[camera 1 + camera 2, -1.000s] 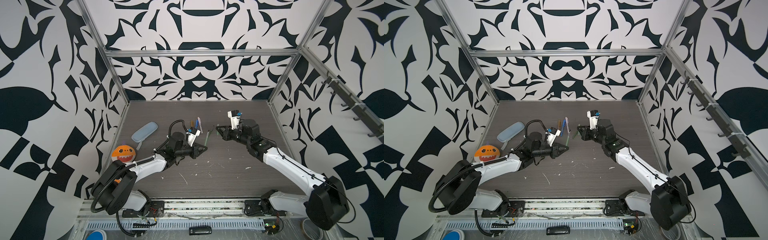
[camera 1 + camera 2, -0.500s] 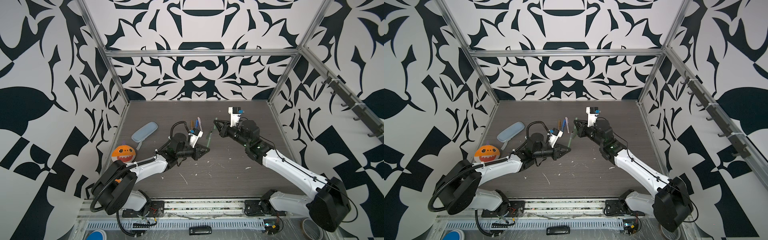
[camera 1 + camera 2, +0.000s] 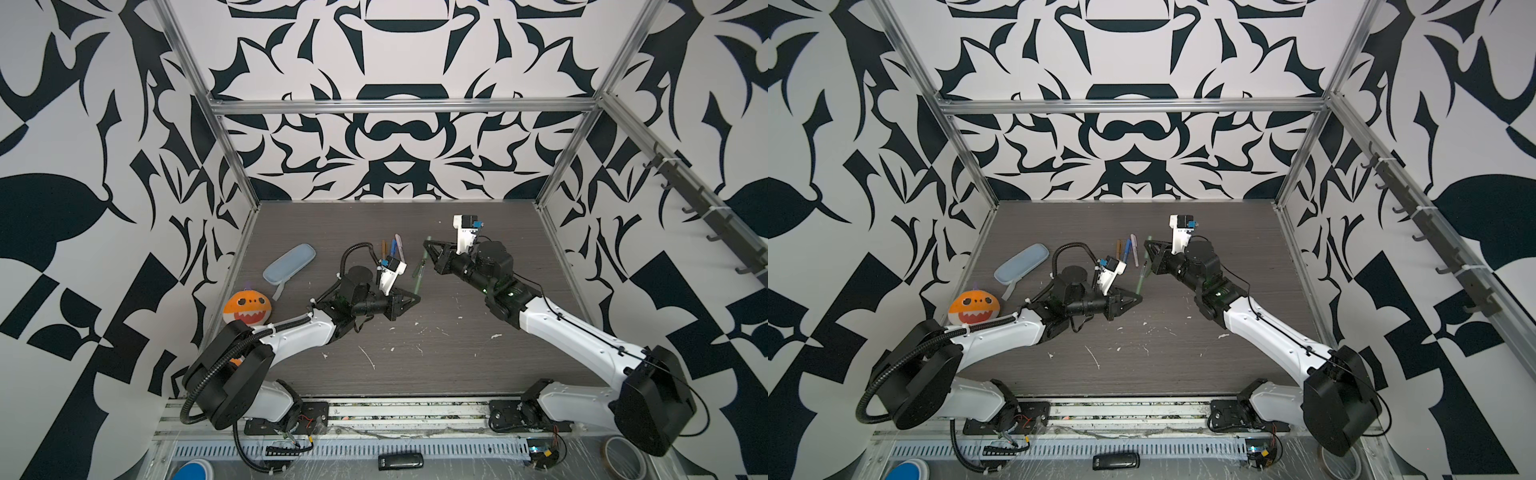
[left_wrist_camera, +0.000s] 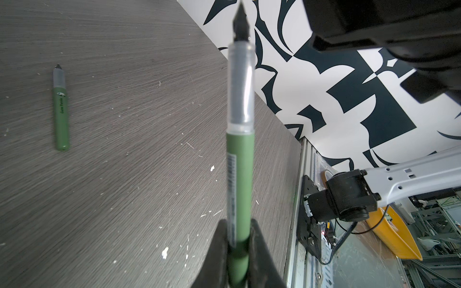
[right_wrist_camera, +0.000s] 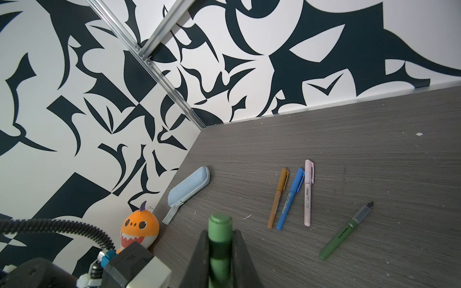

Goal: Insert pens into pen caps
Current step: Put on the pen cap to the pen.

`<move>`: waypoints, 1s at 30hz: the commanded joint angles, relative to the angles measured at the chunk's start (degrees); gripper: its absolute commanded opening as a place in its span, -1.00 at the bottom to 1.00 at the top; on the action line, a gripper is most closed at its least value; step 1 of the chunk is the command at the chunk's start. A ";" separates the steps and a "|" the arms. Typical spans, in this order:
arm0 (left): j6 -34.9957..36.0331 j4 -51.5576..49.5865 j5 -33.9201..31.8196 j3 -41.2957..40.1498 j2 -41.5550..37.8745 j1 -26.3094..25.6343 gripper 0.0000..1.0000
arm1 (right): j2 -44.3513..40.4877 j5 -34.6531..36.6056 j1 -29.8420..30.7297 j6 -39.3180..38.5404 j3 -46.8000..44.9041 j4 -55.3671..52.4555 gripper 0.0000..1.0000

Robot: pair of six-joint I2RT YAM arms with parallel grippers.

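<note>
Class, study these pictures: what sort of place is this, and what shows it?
Probably a robotics lab test cell: two white-and-black robot arms mounted at the edge of a grey wood-grain tabletop, enclosed by black-and-white patterned walls on an aluminium frame.

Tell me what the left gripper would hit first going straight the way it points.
Probably the right arm: the left gripper, shut on a green pen, points toward it. Depth is unclear; it might pass underneath.

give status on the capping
Left gripper shut on green pen, tip bare. Right gripper shut on green cap. Pen and cap not yet joined. Second green pen lies uncapped on table.
</note>
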 commanded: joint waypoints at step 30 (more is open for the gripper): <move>-0.49 4.10 -3.10 0.06 -1.43 -0.22 -0.98 | 0.87 -4.32 1.16 4.54 -2.44 3.34 -0.86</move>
